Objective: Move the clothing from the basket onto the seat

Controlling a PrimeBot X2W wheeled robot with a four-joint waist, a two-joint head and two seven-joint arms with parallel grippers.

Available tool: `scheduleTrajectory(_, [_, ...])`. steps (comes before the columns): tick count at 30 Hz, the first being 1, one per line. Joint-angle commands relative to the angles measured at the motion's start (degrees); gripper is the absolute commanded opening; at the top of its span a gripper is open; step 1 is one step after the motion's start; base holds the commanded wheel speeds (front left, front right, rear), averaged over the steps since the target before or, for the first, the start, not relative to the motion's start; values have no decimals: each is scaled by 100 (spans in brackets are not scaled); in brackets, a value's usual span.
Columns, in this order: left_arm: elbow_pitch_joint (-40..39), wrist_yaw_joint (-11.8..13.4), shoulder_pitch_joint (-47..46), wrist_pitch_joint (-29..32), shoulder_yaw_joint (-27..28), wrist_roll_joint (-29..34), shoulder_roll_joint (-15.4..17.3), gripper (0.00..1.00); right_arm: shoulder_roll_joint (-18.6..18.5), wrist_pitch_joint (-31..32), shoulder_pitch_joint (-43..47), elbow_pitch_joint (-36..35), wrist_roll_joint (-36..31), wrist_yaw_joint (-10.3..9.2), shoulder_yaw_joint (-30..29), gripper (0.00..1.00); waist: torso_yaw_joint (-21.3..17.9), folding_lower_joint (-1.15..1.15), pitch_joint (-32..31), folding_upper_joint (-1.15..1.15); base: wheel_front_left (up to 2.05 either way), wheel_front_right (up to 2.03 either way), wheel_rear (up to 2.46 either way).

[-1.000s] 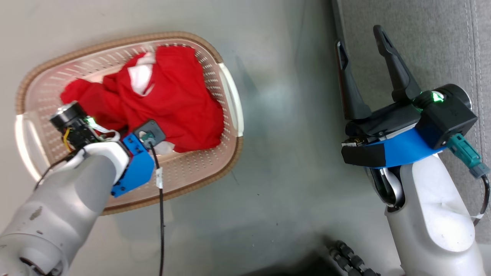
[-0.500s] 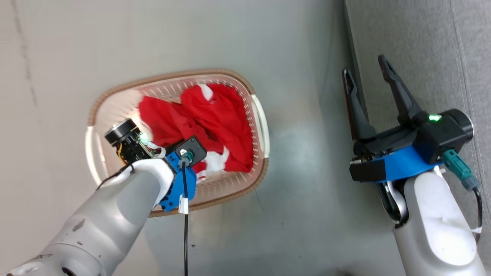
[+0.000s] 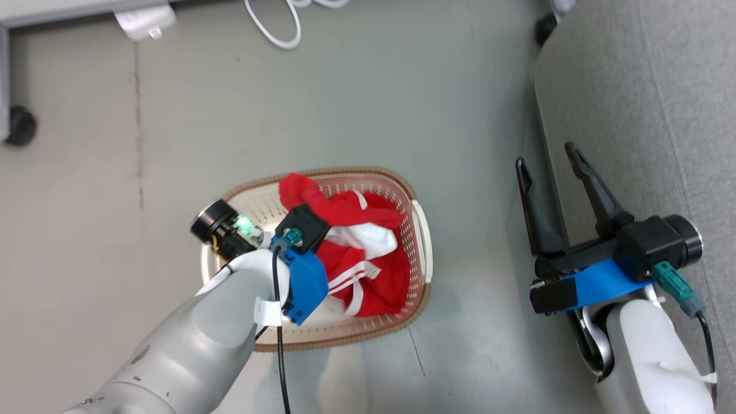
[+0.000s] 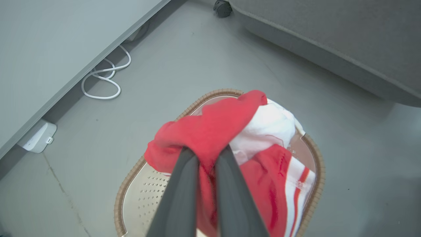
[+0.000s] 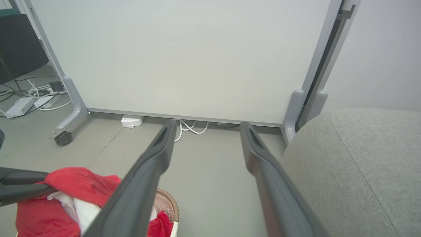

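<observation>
Left gripper [image 4: 208, 151]: fingers pressed nearly together, pinching a fold of the red clothing [image 4: 213, 125]. The cloth bunches over both fingertips, white lining showing just beside the pinch. The rest hangs down into the basket [image 3: 356, 172], and the part with the white stripes lies inside in the near half. Clothing is therefore partly raised above the brown rim and partly in the basket, none of it on the seat [image 3: 632, 115].

Left arm pose: pale forearm comes in from the lower left of the head view. Its wrist is above the near-left part of the basket, fingers angled down into it.

Right gripper [image 3: 545, 156]: fingers spread wide, holding nothing, touching nothing. Forearm stands at lower right of the head view, fingers pointing forward along the seat's edge. One finger is over the grey floor [image 3: 402, 86] by that edge, the other over the cushion.

The basket sits on the floor, near the seat but apart from it. A loop of white cable [image 3: 282, 29] lies on the floor beyond the basket, at the foot of a pale wheeled panel [image 5: 181, 56].
</observation>
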Motion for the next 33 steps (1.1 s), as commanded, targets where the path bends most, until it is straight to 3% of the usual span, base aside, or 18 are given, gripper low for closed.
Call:
scheduleTrajectory(1, [-117,-2,6,-40,87,-18,-11,0,-27,-20,77,26,4,1,-16,100,118,1,-263,0,0,0,0])
scheduleTrajectory(19, [-1988,327,508,-40,1390,154,320,0,-8,-20,876,230,108,1,-128,100,292,1,-1505,0,0,0,0])
scheduleTrajectory(33, [-2460,335,574,-40,1520,278,153,0,46,-20,1432,331,144,1,-182,100,423,1,-2258,0,0,0,0])
